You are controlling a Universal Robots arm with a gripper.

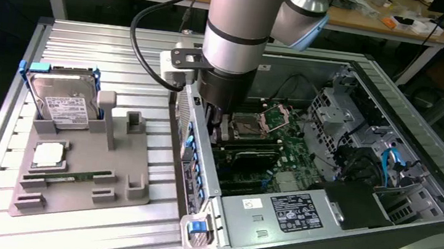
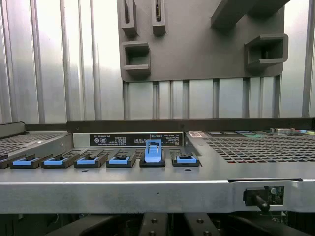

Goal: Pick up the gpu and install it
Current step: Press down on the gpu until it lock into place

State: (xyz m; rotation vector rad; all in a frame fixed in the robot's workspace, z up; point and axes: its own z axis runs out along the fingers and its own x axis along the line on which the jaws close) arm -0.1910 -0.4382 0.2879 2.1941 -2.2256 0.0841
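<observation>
Gripper (image 1: 220,124), shut, reaches inside computer case (image 1: 416,163); hard drive (image 1: 65,105) stands apart on holder.

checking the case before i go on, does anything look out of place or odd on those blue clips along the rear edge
One does: in the wrist view, one blue clip stands raised, while its neighbours lie flat in the row on the computer case. Nothing looks spilled or damaged.
</observation>
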